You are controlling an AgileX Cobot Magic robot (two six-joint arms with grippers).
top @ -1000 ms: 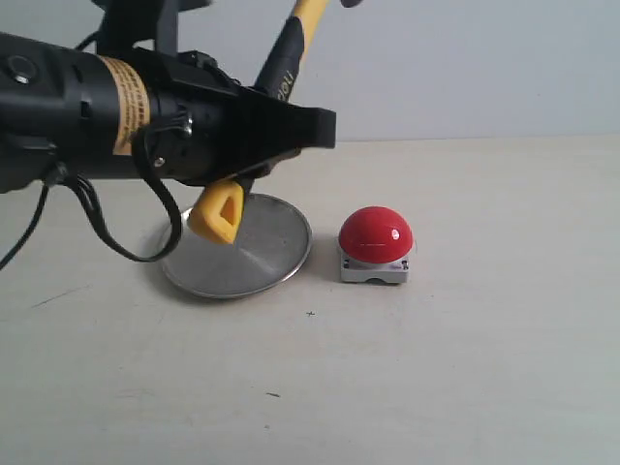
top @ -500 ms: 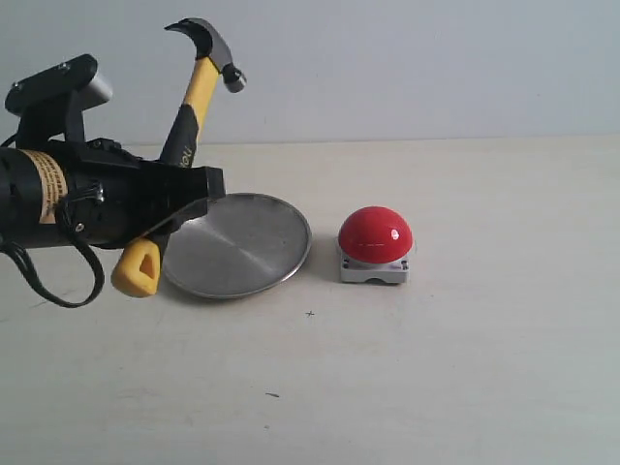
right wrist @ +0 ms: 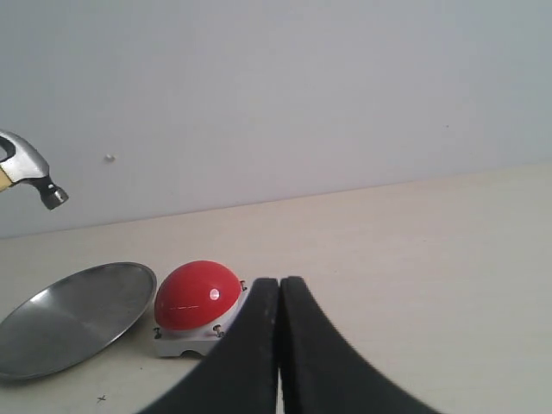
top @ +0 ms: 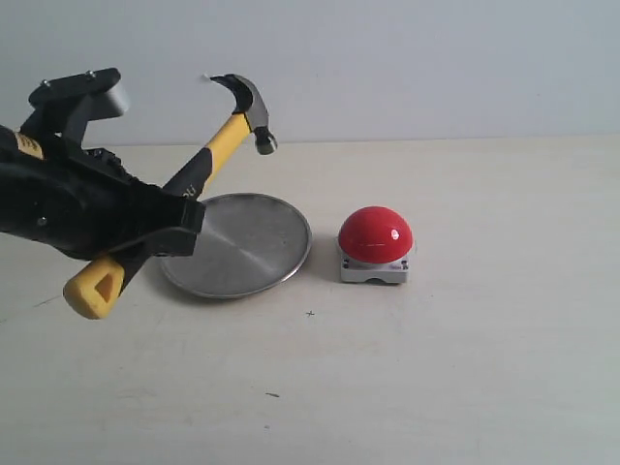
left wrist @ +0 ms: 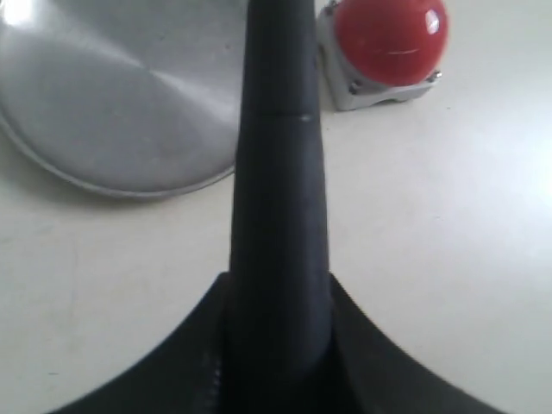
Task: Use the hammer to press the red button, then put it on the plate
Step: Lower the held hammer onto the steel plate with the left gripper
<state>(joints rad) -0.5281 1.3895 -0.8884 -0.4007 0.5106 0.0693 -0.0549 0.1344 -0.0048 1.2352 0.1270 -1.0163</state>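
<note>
My left gripper [top: 160, 228] is shut on the hammer [top: 208, 160], gripping the black part of its handle [left wrist: 278, 172]. The hammer slants up to the right: its dark steel head [top: 247, 105] hangs in the air above the plate's far edge, its yellow looped end [top: 92, 289] points down left. The hammer head [right wrist: 30, 172] also shows in the right wrist view. The red button [top: 375, 235] sits on its grey base right of the silver plate [top: 262, 262], untouched. My right gripper [right wrist: 279, 289] is shut and empty.
A pale wall rises behind the beige table [top: 465, 349]. The left arm's black body [top: 58, 203] fills the left side above the table. The plate [left wrist: 112, 103] and the button [left wrist: 390, 34] lie beyond the held handle in the left wrist view.
The left arm has drawn back left and lowered, tilting the hammer so its head swung down and to the right, nearer the button. Plate and button have not moved.
</note>
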